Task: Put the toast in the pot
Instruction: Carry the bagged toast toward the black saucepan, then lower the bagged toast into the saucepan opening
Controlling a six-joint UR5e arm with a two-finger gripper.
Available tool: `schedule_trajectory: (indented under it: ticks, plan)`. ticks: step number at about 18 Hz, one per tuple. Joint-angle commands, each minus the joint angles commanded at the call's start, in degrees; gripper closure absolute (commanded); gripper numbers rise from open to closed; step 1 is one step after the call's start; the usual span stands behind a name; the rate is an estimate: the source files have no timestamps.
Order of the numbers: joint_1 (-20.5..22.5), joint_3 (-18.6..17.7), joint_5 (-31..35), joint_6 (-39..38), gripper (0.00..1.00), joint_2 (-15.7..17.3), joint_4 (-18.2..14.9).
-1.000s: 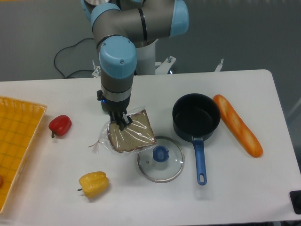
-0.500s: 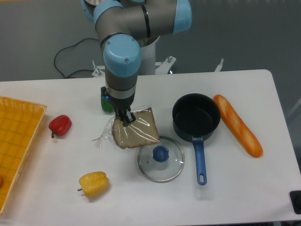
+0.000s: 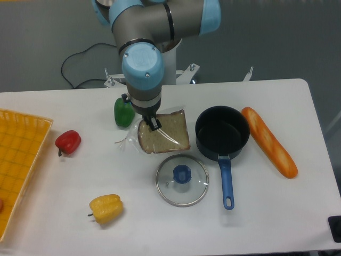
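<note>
The toast [image 3: 168, 134], a brown square slice in crinkly clear plastic, hangs lifted just left of the pot. My gripper [image 3: 153, 124] is shut on the toast's upper left edge, with the loose plastic trailing to the left. The pot [image 3: 222, 133], a small dark round saucepan with a long blue handle [image 3: 227, 181], stands empty to the right of the toast, its rim a short gap from the slice.
A glass lid with a blue knob [image 3: 181, 180] lies in front of the toast. A green pepper [image 3: 123, 112] sits left of my gripper, a red pepper [image 3: 68, 142] and a yellow pepper [image 3: 106, 208] farther left. An orange baguette [image 3: 269, 141] lies right of the pot. A yellow basket [image 3: 18, 154] is at the left edge.
My gripper has carried the toast to the right, toward the pot. The green pepper, earlier hidden behind the arm, now shows.
</note>
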Motion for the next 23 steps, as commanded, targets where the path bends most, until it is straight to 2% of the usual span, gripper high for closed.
schedule_trajectory:
  ticks: [10,17,23]
  plan:
    - [1.8,-1.4,4.0,4.4,1.00,0.6,0.0]
    - [6.2,-3.4,7.6,9.5,1.00,0.0,0.7]
    - [6.3,-3.3,7.8,10.2,1.00,-1.0,0.8]
